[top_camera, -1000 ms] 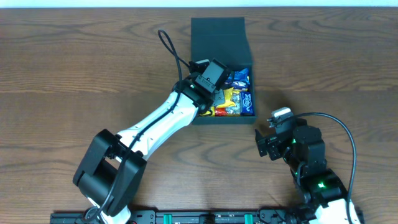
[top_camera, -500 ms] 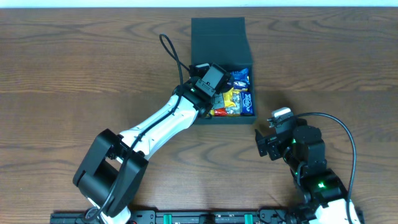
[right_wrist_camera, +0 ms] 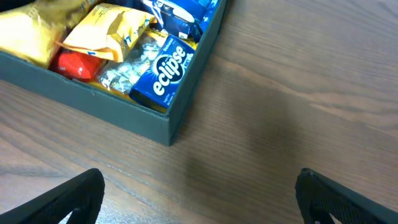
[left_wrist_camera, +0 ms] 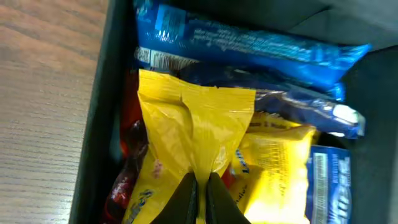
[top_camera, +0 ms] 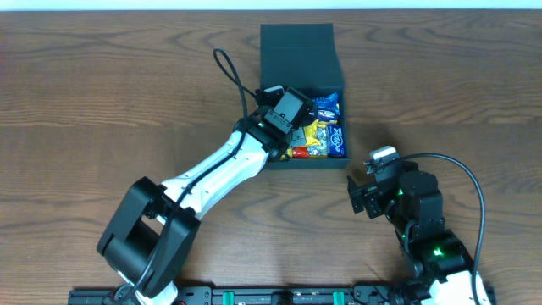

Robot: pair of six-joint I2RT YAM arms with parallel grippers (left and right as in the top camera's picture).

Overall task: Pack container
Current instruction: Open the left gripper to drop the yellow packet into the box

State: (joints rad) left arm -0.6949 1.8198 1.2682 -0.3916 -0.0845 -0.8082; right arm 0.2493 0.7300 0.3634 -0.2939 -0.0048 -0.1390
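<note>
Container (top_camera: 303, 163): dark square box on the wood surface (top_camera: 127, 93), about mid-width and toward the far edge. Its lid flap (top_camera: 296, 51) is open on the far side.

Contents, packed close together:
- 1 yellow packet (left_wrist_camera: 193, 130), uppermost, creased down its middle.
- A 2nd yellow packet (left_wrist_camera: 273, 168) touching it on the right.
- 1 long blue packet (left_wrist_camera: 249, 46) across the lid side.
- 1 red wrapper (left_wrist_camera: 127, 162) against the left wall.
- 1 blue gum pack (right_wrist_camera: 169, 71) in the near right corner, next to a bag of silver-wrapped sweets (right_wrist_camera: 124, 74).

My left jaws reach into the box from its near left side. They are pressed together, fingertips (left_wrist_camera: 188, 196) pinching the centre crease of the 1st yellow packet.

My right jaws are spread wide over bare surface, just off the box's near right corner. Their fingers (right_wrist_camera: 62, 199) touch nothing.

A black cable (top_camera: 229, 68) loops over the surface left of the box.
</note>
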